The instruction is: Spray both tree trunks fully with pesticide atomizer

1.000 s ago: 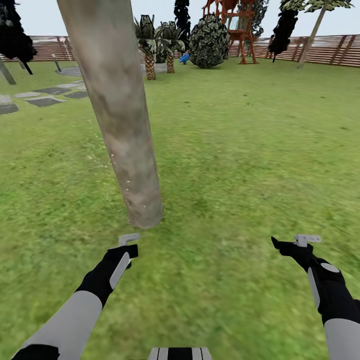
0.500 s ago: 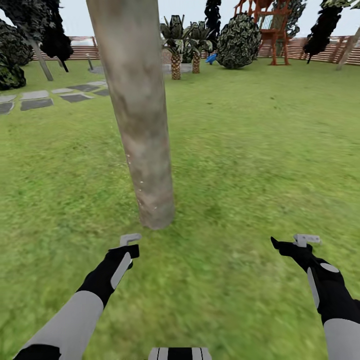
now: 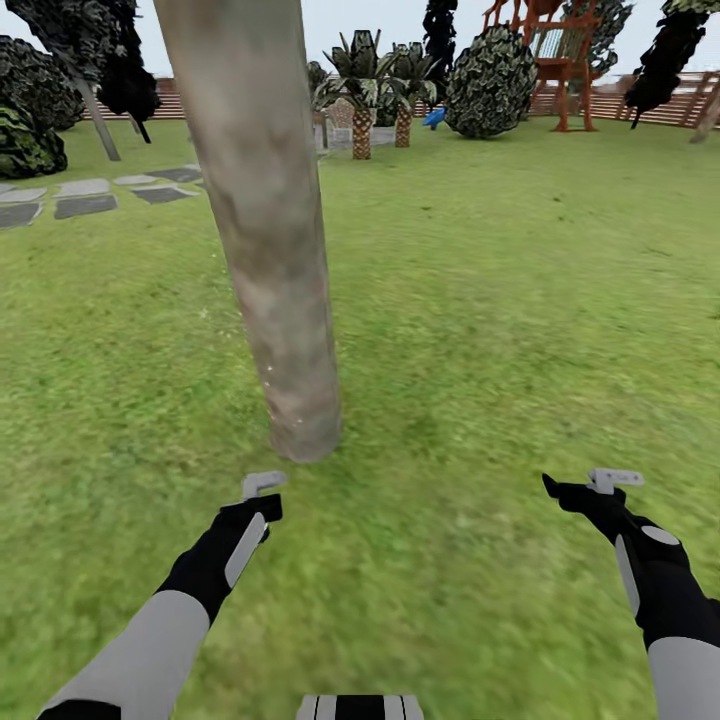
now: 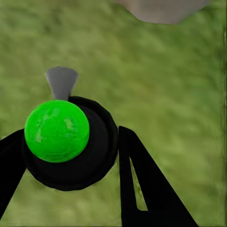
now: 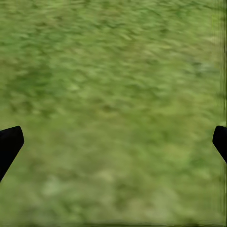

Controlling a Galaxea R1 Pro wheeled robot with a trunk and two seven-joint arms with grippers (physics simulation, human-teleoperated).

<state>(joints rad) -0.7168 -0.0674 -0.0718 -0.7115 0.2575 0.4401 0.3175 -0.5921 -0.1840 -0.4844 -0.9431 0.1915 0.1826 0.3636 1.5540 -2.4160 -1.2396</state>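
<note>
While left gripper clamps atomizer, nozzle points at trunk base just ahead on lawn, placed for spraying; right gripper spread wide, idle over grass.

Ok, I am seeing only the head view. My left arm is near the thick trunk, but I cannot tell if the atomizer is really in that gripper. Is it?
Observer: Yes. In the left wrist view the pesticide atomizer sits between the fingers of the left gripper, its bright green dot facing the camera.
Operator: And where does its nozzle point?
Observer: The grey nozzle tip points across the grass toward the base of the tree trunk, with a gap of lawn between them.
Operator: Does the right gripper hold anything?
Observer: No. In the right wrist view the right gripper is open, with blurred grass between its fingertips.
</note>
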